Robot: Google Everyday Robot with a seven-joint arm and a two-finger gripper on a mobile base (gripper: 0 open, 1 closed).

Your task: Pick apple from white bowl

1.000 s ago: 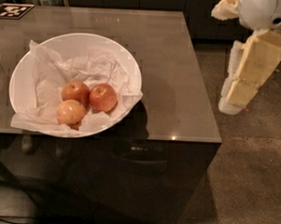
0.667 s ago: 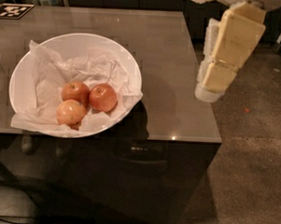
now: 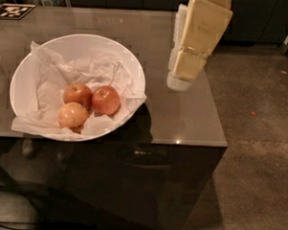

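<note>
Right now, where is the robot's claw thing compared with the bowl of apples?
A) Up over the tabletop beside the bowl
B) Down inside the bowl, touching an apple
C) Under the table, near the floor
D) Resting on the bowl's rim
A: the gripper hangs over a bare stretch of the table beside the white bowl, well apart from the apples lying inside it.
</note>
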